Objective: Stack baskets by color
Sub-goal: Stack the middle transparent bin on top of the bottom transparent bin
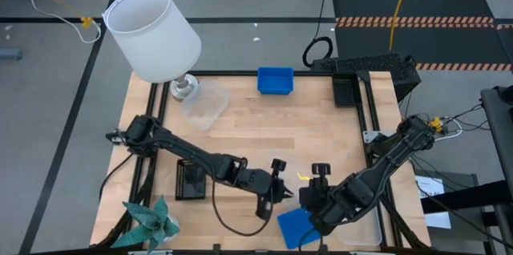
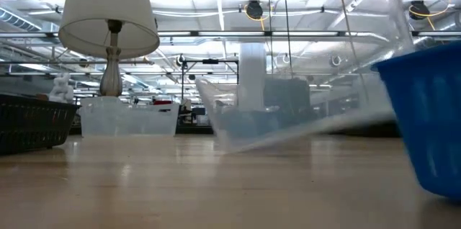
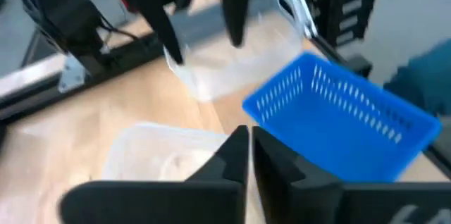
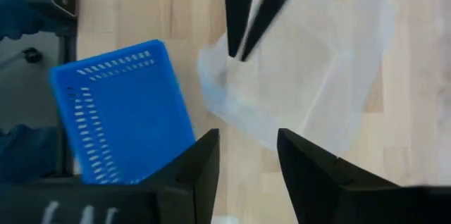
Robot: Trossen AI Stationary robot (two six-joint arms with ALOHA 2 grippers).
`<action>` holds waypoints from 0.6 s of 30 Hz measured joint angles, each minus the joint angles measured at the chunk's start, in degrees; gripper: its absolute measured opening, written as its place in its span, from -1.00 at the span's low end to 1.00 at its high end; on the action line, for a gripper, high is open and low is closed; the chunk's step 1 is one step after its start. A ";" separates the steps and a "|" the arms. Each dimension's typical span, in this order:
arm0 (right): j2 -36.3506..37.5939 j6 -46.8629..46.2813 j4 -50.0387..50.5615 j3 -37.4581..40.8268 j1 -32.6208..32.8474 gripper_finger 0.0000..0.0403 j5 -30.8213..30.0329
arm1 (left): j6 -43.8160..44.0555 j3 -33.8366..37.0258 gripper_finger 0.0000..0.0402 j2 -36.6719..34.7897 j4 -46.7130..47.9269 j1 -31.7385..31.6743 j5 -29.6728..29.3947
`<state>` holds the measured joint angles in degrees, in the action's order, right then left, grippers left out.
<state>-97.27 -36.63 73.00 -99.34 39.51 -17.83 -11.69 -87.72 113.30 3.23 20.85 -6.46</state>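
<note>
Okay, left wrist view: left gripper (image 3: 250, 157) has its fingers pressed together, with a clear basket (image 3: 162, 157) right under them. The near blue basket (image 3: 345, 115) sits just beside it, tilted. Past it there's another pale see-through shape, possibly one more clear tray; too blurred to tell.

Right wrist view: right gripper (image 4: 246, 157) has its fingers spread and nothing between them, hovering over the gap between the near blue basket and the clear basket. The left arm's fingers come in from the opposite side, closed and pinching that clear basket at its rim.

High view: both grippers are at the table edge farthest from the lamp (image 1: 152, 30), close together and facing each other. The near blue basket lies just beside the right gripper, on the side away from the lamp. The black basket (image 1: 192, 179) is under the left arm, between the lamp and the teal paper plant (image 1: 152, 221). A second clear basket (image 1: 204, 103) touches or nearly touches the lamp's base. The far blue basket (image 1: 275, 80) is on the lamp's edge of the table, well apart from the lamp.

Low view: the pinched clear basket is tilted, one end raised off the wood. The near blue basket fills the side away from the lamp. The second clear basket sits level below the lampshade, with the black basket on its other side.
</note>
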 joint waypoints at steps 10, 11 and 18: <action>0.00 4.28 0.29 1.11 -0.15 -0.39 -0.17 | 8.17 0.00 -0.92 0.00 9.71 2.86 -8.30; 0.00 4.86 0.93 1.11 -0.15 -0.39 -0.29 | 10.31 0.00 -0.92 0.00 12.17 3.10 -10.03; 0.00 11.97 2.07 1.15 -0.13 -0.39 -6.94 | 34.07 1.52 -0.92 0.00 32.79 6.29 -20.21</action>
<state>-97.27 -24.66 75.07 -98.19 39.38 -24.77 22.37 -86.20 113.30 36.02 27.14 -26.67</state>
